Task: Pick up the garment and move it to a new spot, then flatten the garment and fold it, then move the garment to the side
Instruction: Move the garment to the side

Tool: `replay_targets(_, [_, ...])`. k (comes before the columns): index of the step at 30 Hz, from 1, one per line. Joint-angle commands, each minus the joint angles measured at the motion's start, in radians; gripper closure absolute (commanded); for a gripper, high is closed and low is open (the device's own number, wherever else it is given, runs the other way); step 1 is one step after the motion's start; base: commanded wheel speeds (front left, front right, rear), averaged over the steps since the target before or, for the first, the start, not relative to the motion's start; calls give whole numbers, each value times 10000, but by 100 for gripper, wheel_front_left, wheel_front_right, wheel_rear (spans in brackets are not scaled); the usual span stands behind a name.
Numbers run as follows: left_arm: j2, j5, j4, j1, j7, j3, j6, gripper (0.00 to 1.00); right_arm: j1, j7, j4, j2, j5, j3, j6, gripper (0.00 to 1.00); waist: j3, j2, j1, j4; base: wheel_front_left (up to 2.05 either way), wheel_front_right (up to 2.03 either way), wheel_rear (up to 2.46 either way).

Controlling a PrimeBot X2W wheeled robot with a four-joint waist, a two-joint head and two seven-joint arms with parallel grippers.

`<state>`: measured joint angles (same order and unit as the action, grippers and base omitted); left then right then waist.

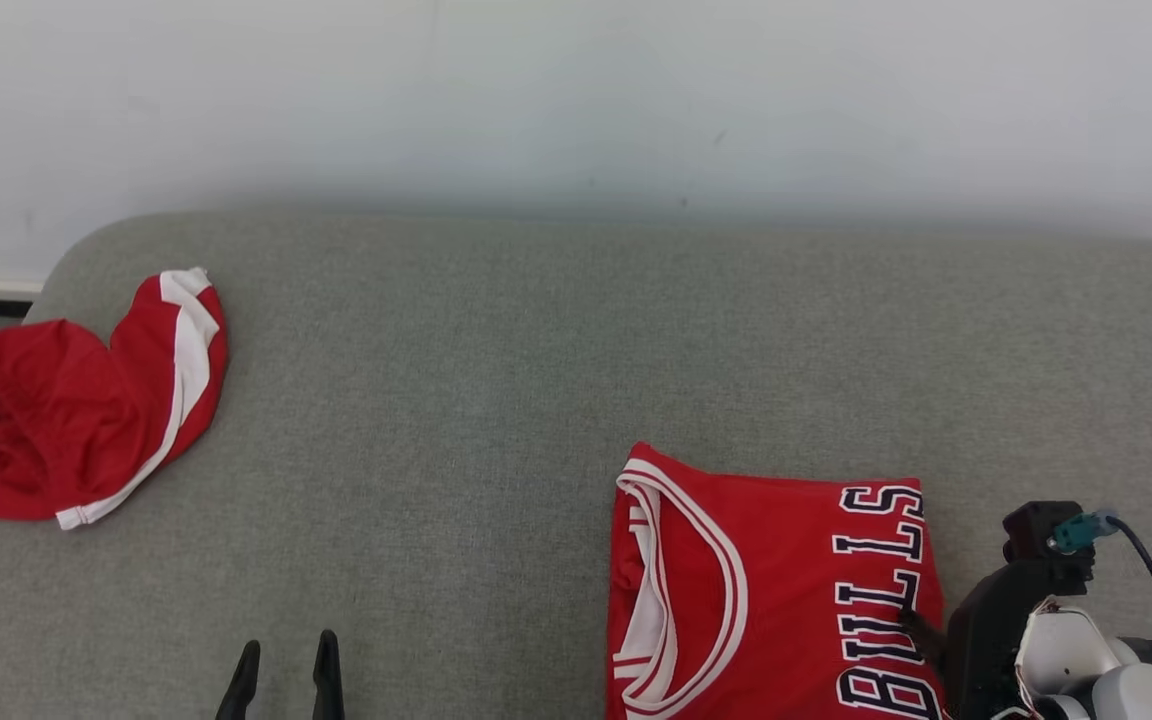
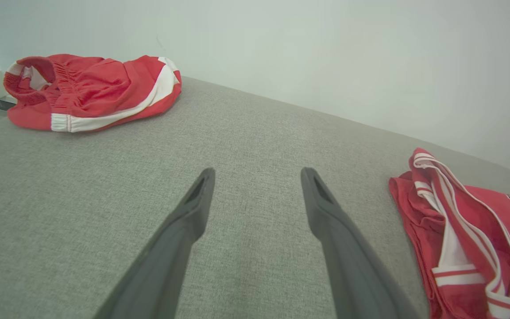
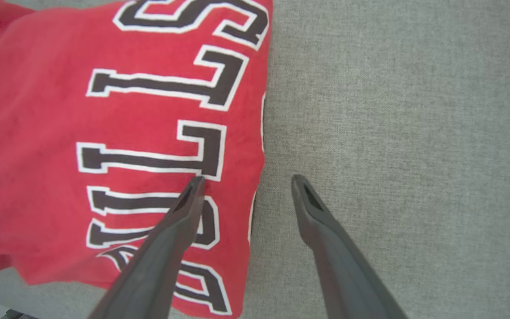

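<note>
Item: garment, a red jersey [image 1: 766, 590] with white trim and dark lettering; lies folded into a compact rectangle at the near right of the grey cushion [image 1: 496, 380]; neckline toward the left, lettering along its right edge.

Item: red shorts [image 1: 76, 400] with a white stripe; crumpled at the far left, well apart from the jersey.

Item: right gripper [image 3: 248, 179]; jaws spread wide, holding nothing; poised at the jersey's right edge, one finger above the lettering, the other above bare cushion.

Item: left gripper [image 2: 258, 170]; jaws wide, empty; at the near left over bare cushion, between the two garments.

Step judged in hand: shifting the folded jersey aside; the fold looks finished. To do it well: pinch through all layers at the edge, not the top ply alone; support the neckline side with the left gripper so the stack does not sag open; lift low, travel level, set down flat.

Views compared: the right wrist view gives the straddle over the edge; the left wrist view gives the layered, slightly rumpled neckline side and the shorts' gathered waistband; the head view gives the overall spacing.
</note>
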<state>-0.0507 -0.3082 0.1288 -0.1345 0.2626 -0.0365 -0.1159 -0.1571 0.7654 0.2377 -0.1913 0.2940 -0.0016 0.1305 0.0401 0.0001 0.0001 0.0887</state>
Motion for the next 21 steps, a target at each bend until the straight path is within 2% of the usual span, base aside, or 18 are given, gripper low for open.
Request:
replay_targets(1, [2,-52,18,281,26,-11,-52,0,-267,-7,249,275,-186,-250,7,0,444,-1,-1,267,0,0,0])
replay_targets(12, [5,-131,-17,730,26,-120,-83,0,-738,307,1192,523,-647,-165,7,0,965,-1,-1,432,0,0,0])
replay_targets(13, [5,-130,-33,757,26,-117,-80,0,-757,326,1207,522,-616,-131,7,57,984,-1,-1,419,0,0,0])
replay_targets(14, [5,-141,-47,773,26,-104,-74,0,-796,372,1191,475,-604,-54,7,75,1008,-1,-1,392,0,0,0])
replay_targets(15, [7,-151,-61,781,26,-98,-64,0,-850,397,1151,375,-590,60,7,100,1030,-1,-1,364,0,0,0])
replay_targets(21, [7,-210,-308,884,26,-74,-7,0,-1353,326,574,-512,-351,793,-9,100,1268,-1,-1,-136,0,0,0])
